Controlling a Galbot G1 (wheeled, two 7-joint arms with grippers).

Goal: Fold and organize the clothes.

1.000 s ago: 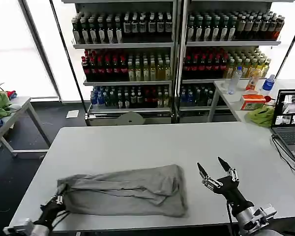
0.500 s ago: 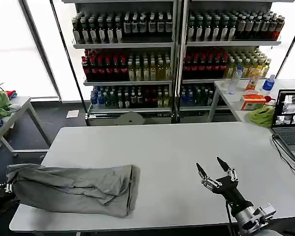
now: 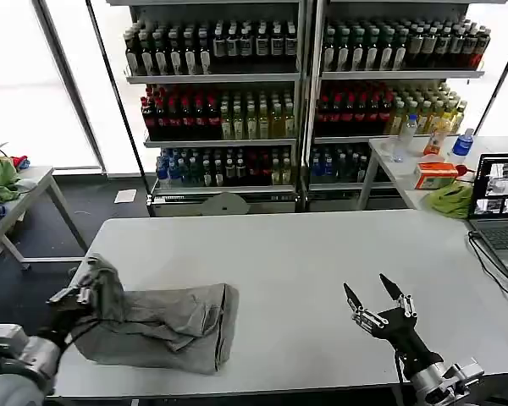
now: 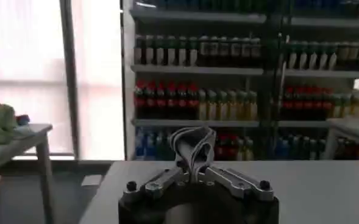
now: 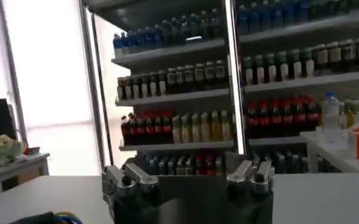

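We see the grey shirt (image 3: 157, 326) rumpled at the worktop's (image 3: 322, 254) left edge, one end lifted, pinched in our left tool (image 3: 83, 296); our right tool (image 3: 377, 300) hovers spread wide.

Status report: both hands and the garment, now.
Left hand shut on folded light grey fabric shirt, lifting its left end. Right hand open, idle above white table. Nothing in the way.

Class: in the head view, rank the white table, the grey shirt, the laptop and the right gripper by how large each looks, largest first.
1. White table
2. Grey shirt
3. Laptop, cut off at the picture's edge, and right gripper, nearer the camera: alike, so unranked.
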